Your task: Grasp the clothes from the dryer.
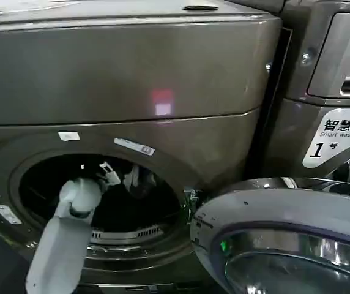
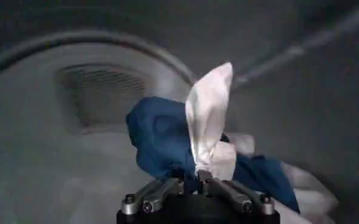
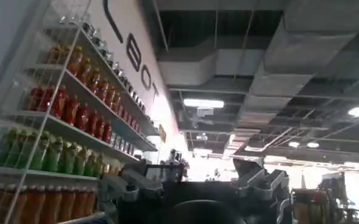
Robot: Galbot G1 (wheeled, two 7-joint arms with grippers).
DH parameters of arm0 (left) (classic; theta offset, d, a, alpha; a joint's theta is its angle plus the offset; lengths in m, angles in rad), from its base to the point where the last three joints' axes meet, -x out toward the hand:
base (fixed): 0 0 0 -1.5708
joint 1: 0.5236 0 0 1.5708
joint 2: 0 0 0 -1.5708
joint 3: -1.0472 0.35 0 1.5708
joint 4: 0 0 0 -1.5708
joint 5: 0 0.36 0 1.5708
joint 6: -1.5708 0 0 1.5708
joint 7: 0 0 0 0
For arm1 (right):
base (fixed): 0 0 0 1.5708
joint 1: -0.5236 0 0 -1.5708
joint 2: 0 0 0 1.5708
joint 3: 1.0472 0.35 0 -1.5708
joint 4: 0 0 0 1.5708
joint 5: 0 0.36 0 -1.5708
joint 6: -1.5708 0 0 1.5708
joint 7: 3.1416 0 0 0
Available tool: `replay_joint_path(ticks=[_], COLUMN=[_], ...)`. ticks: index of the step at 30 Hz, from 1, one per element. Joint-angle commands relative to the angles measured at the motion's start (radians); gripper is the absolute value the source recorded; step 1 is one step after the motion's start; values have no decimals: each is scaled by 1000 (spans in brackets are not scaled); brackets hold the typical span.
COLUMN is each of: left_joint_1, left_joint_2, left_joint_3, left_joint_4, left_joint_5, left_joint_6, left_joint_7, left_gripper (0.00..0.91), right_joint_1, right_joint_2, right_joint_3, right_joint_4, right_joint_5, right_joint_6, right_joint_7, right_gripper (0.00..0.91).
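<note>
The dryer (image 1: 163, 67) is the bronze-grey machine in front of me, its round porthole open onto a dark drum. My left arm reaches through the mouth, and the left gripper (image 1: 109, 175) is inside the drum. In the left wrist view the left gripper (image 2: 199, 178) is shut on the clothes (image 2: 208, 109), a narrow strip of white and pale-grey fabric rising from the fingertips. A dark blue cloth (image 2: 158, 137) bunches against it, just behind the fingers. My right gripper (image 3: 194, 176) points up toward a ceiling, open and holding nothing.
The dryer's round glass door (image 1: 285, 245) hangs open at the lower right, close to the porthole rim. A neighbouring machine panel with a white "1" sticker (image 1: 334, 141) stands at the right. More pale fabric (image 2: 301, 189) lies on the drum floor. Shelves of bottles (image 3: 63, 122) flank the right gripper.
</note>
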Motion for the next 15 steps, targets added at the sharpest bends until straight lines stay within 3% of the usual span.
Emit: replay_joint_path(ticks=[1,15], left_joint_1=[62,206], left_joint_2=[-182,-277], left_joint_3=[-44,-92], left_joint_4=[-70,-179], left_joint_5=[-220,-541], left_joint_6=[263,292], left_joint_7=[-511,-806], left_gripper=[0,0], right_joint_1=[-2,-9], right_joint_2=[-1,-7], right_joint_3=[-5,-30], right_joint_4=[5,29], right_joint_5=[2,40], right_joint_6=[8,37], right_joint_7=[-5,0], right_gripper=[907,907])
